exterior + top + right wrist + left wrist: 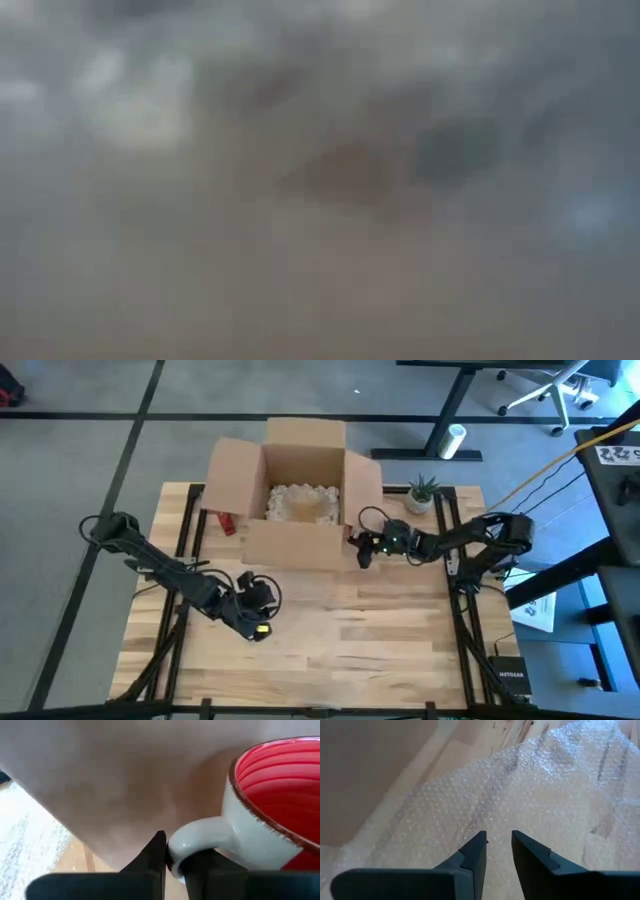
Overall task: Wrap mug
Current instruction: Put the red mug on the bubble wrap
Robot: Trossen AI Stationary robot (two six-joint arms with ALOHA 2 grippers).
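The mug (pixel 270 820), white outside and red inside, shows only in the right wrist view, close against the brown right wall of the cardboard box (pixel 300 545). My right gripper (pixel 363 552) is shut on it, reaching in from the table's right. A sheet of bubble wrap (pixel 530 795) lies spread on the wooden table in front of my left gripper (pixel 498 837). That gripper stands at the near left (pixel 256 624), its fingers a little apart with nothing between them. The low view is a blur. My right gripper pinches the mug's white handle loop (pixel 192 836) between its two fingers. The fingers come about level from the table's right side. The mug's open mouth faces up past the fingers. Whether its base is on the table is hidden.
The open cardboard box has its flaps spread and holds crumpled bubble wrap (pixel 300 505). A small red thing (pixel 226 522) lies by its left side. A potted plant (pixel 422 492) stands at the far right. Clear bubble wrap lies over the wood (pixel 360 650) in the near half of the table.
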